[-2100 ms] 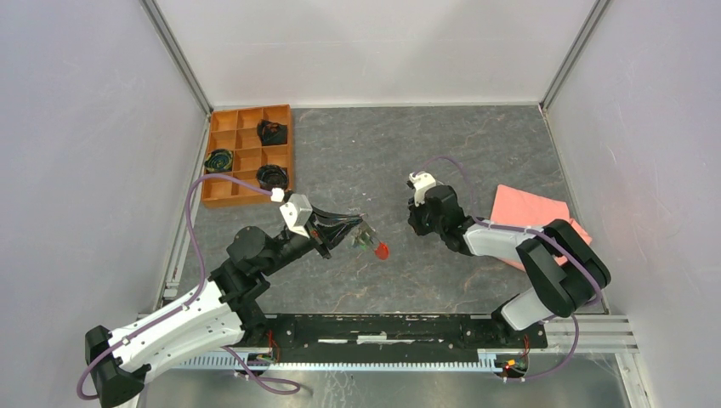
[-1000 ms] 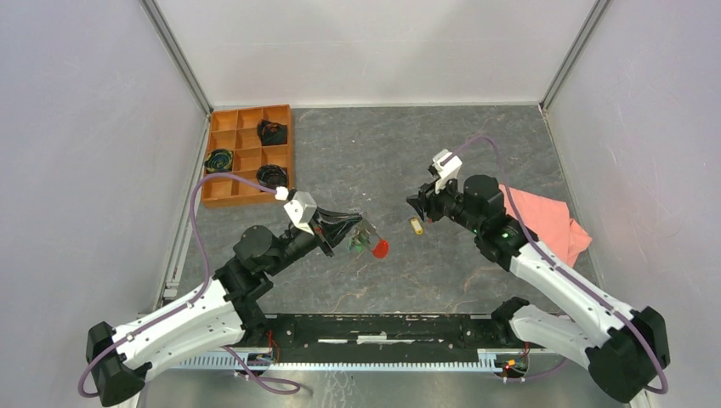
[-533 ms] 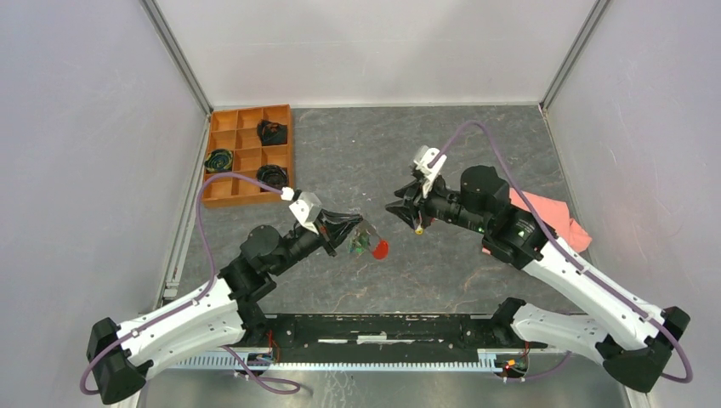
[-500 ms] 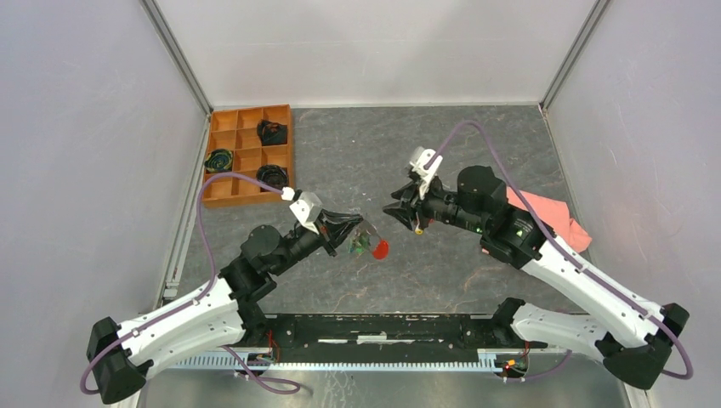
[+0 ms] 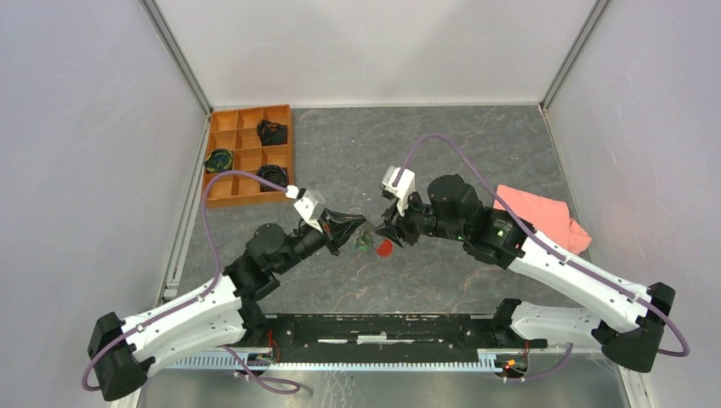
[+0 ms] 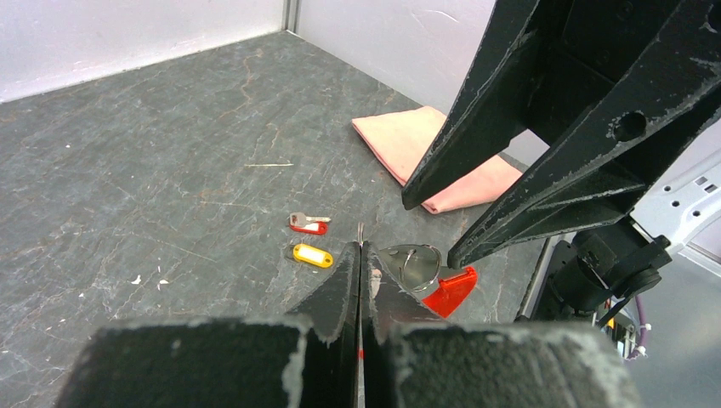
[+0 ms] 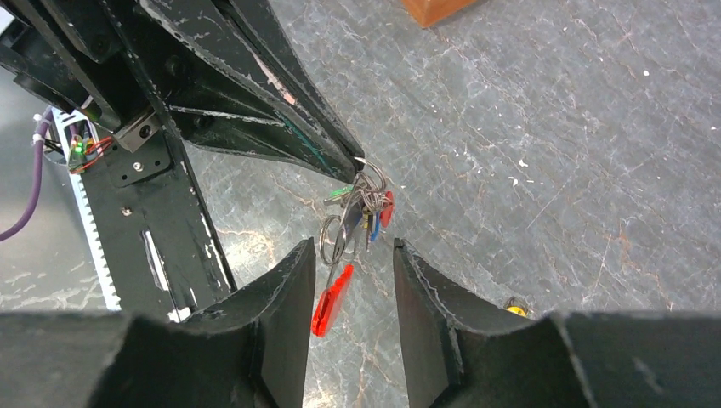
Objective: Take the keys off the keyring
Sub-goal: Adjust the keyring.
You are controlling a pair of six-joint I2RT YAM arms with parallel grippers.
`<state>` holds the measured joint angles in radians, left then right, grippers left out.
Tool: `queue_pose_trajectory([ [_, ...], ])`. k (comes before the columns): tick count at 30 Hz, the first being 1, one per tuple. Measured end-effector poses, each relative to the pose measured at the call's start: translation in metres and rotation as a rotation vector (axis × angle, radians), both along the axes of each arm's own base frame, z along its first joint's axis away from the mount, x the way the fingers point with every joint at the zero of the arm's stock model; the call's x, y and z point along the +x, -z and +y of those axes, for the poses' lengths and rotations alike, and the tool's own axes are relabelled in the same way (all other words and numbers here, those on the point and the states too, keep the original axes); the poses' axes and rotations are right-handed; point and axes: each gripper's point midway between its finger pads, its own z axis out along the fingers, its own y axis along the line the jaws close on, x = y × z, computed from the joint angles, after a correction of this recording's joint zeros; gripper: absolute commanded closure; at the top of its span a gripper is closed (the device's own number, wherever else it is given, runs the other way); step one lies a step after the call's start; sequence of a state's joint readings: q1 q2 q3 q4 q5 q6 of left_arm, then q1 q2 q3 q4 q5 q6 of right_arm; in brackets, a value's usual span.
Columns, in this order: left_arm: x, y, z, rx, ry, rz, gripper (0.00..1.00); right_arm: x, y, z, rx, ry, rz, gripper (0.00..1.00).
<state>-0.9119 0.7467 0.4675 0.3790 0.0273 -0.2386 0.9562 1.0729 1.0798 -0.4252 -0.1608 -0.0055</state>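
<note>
My left gripper point(image 5: 361, 228) is shut on the keyring's thin metal ring point(image 7: 364, 191) and holds it above the table. Green, blue and red keys point(image 7: 374, 217) hang bunched from the ring, and its red strap point(image 7: 332, 299) dangles below. My right gripper point(image 7: 351, 251) is open, its fingers on either side of the strap and lower ring loop without touching them. In the left wrist view, the ring point(image 6: 414, 263) and strap point(image 6: 449, 289) show just right of my shut left gripper point(image 6: 360, 248). A loose red key point(image 6: 308, 223) and a yellow key point(image 6: 312, 255) lie on the table.
A pink cloth point(image 5: 540, 217) lies at the right, behind my right arm. An orange compartment tray point(image 5: 248, 153) holding dark coiled items stands at the back left. The black rail point(image 5: 383, 327) runs along the near edge.
My right arm has swung left, away from the yellow key on the table, until its fingers flank the hanging bunch; its jaws opened wider. The left gripper has barely moved.
</note>
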Motion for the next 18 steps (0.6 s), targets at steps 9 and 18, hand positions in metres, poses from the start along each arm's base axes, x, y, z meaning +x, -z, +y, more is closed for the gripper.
queue_pose_trajectory([
  [9,0.002,0.007,-0.004,0.013,0.001,0.022,0.98,-0.003,0.015,0.002,-0.051,-0.002,0.025,0.59],
  [18,0.006,0.006,-0.009,0.017,0.002,0.025,0.98,-0.003,0.024,-0.002,-0.087,0.013,0.037,0.61],
])
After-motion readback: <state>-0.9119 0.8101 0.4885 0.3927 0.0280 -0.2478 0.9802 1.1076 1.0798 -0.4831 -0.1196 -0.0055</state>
